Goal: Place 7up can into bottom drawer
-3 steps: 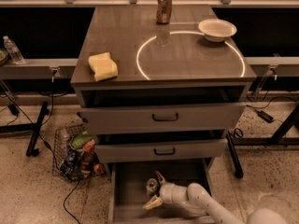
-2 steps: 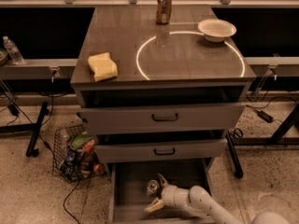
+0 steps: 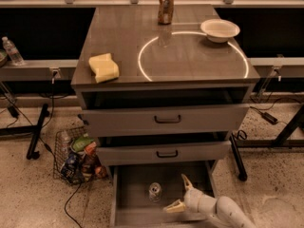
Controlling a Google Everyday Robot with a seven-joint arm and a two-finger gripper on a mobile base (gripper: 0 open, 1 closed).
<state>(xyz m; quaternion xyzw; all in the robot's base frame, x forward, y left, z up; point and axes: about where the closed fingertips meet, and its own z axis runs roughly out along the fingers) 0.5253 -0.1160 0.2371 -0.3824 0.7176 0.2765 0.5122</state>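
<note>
The 7up can (image 3: 155, 192) stands upright in the open bottom drawer (image 3: 133, 194), its silver top facing up. My gripper (image 3: 174, 192) is inside the drawer just right of the can. It is open, with one pale finger (image 3: 186, 182) pointing back and the other (image 3: 174, 206) toward the drawer's front. The can stands free, a small gap away from the fingers. My white arm (image 3: 223, 210) comes in from the lower right.
The two upper drawers (image 3: 166, 120) are slightly pulled out above. On the cabinet top are a brown-gold can (image 3: 165, 7), a white bowl (image 3: 220, 30) and a yellow sponge (image 3: 104, 67). A wire basket (image 3: 76, 156) of packets stands on the floor at the left.
My gripper, which was around the can, has pulled back to the right. The can stays standing in the drawer, free of the fingers.
</note>
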